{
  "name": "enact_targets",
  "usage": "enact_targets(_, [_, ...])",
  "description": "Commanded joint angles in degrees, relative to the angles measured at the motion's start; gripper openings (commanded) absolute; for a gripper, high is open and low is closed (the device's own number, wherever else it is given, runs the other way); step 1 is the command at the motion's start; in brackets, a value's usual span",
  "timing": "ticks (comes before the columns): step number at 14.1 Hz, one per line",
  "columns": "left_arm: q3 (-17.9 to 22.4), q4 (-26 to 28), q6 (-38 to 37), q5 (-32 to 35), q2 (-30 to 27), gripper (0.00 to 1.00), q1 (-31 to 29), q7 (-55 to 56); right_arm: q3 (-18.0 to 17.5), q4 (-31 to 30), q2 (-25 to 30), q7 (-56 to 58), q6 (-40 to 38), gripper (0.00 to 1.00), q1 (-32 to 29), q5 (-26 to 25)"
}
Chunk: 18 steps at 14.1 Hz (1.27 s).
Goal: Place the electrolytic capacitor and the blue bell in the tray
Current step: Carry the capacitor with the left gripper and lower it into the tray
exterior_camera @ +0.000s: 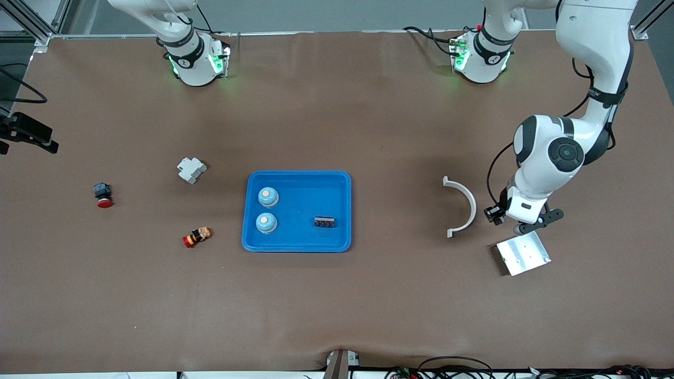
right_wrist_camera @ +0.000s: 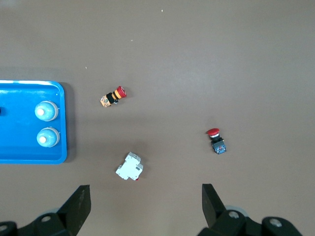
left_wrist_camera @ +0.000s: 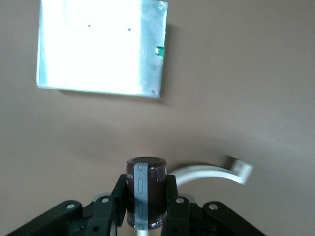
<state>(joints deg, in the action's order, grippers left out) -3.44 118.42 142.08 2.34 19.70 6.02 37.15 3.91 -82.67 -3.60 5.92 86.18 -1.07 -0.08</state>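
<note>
Silver plate [exterior_camera: 522,252]: laid nearest the front camera, at the left arm's end.
Left gripper [left_wrist_camera: 147,196]: held above bare table beside the plate, fingers clamped on the electrolytic capacitor [left_wrist_camera: 146,191].
Tray [exterior_camera: 337,181]: mid-table; two blue bells [exterior_camera: 268,197] are seen inside.
Right gripper [right_wrist_camera: 145,206]: parked high, jaws spread wide, nothing held.

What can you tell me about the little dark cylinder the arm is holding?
The capacitor is a short, dark brown cylinder with a glossy sleeve, a grey stripe with dash marks down its side and a flat end. It lies on its side, clamped between the two black fingers of the left gripper, held in the air near the silver plate and the white curved bracket. Only the fingers touch it. Its other end is hidden.
</note>
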Motion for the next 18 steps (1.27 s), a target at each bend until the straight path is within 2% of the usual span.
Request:
enact_targets(1, [-4.1, -5.0, -7.7, -1.6, -0.5, 0.0, 0.1, 13.6, -0.1, 0.8, 0.2, 1.5, -1.5, 1.0, -0.6, 0.0])
enact_targets(3, [-8.0, -6.8, -10.6, -1.2, 0.2, 0.0, 1.1, 29.8, 0.0, 0.8, 0.2, 2.7, -1.5, 1.0, -0.8, 0.3])
enact_targets(5, [-9.4, -9.2, -13.4, -1.1, 1.3, 0.0, 3.5, 39.5, 0.0, 0.8, 0.3, 2.3, -1.5, 1.0, -0.7, 0.2])
enact_targets(10, [-9.7, -14.4, -13.8, -1.1, 1.6, 0.0, 11.3, 59.4, 0.0, 0.8, 0.2, 1.8, -1.5, 1.0, -0.6, 0.0])
enact_targets(14, [-9.5, -17.7, -14.1, 2.1, 5.1, 0.0, 18.0, 79.4, 0.1, 0.8, 0.2, 1.2, -1.4, 1.0, -2.1, 3.4])
enact_targets(18, [-9.2, -23.8, -15.7, 4.7, 11.8, 0.0, 23.0, 97.7, 0.0, 0.8, 0.3, 1.5, -1.1, 1.0, -2.3, 3.1])
